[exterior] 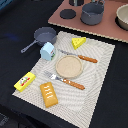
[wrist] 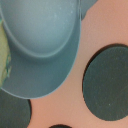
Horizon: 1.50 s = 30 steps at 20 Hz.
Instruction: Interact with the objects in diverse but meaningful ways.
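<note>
Dark worktop [exterior: 15,30] carries the toys on a pale mat [exterior: 100,65], saucepan [exterior: 44,35] beside the light blue carton [exterior: 48,51], while the hand, unseen but open and empty, may strike the grey pot [wrist: 45,45] descending blind.

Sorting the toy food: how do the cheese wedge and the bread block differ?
The cheese wedge is pale yellow, triangular and holed; the bread block is orange-brown, rectangular and scored. The cheese looks smaller. It lies beyond the plate, the bread nearer the camera. Both rest on the placemat.
</note>
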Available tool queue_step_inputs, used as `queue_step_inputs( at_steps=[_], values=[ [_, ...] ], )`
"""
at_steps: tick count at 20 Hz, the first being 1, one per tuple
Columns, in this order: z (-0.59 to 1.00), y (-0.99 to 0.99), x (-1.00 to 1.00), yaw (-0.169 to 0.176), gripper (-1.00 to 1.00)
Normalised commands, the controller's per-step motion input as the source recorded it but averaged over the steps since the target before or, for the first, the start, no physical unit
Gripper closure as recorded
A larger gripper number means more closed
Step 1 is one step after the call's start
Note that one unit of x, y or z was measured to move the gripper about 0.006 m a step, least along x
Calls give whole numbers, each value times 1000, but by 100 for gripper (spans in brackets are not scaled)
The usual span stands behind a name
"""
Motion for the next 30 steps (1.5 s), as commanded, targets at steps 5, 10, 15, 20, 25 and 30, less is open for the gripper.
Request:
queue_step_inputs(
  at_steps=[5,10,15,20,25,30],
  values=[
    [587,-310,650,-104,-100],
    [369,-465,533,-111,-100],
    [173,-577,469,-88,-100],
    [31,-631,305,51,-100],
    [-62,-543,49,180,-100],
    [-86,-494,14,199,-100]
  ],
)
